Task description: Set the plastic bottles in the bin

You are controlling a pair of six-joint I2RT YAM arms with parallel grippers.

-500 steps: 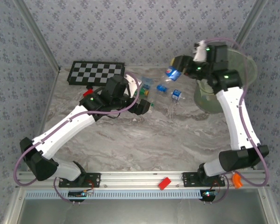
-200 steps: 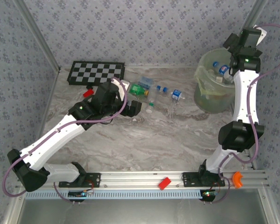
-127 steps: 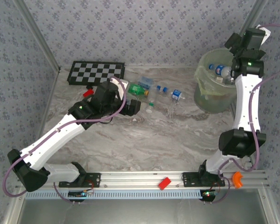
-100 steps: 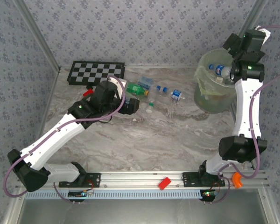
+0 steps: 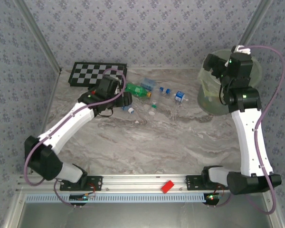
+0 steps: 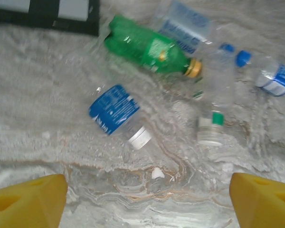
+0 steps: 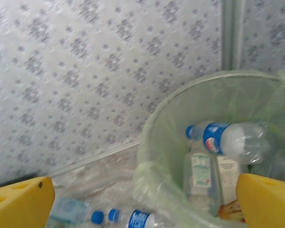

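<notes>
Plastic bottles lie scattered on the grey marbled table toward 12 o'clock. Among them are a green bottle with a yellow cap, a clear bottle with a blue label and white cap just at its 7 o'clock, and a clear bottle with a green band at its 4 o'clock. Small blue-capped ones lie further toward 2 o'clock. The black-and-white chequered board sits near them at 10 o'clock, by the back wall. The round translucent pale-green bin stands at 2 o'clock in the far corner and already holds several bottles, a blue-labelled one on top. Bare table stretches from the bottles to the near rail, where a small red block rests. My left hand hangs over the blue-labelled bottle, released, fingers wide, nothing between them. My right hand is raised beside the bin's rim, fingers spread, empty.
</notes>
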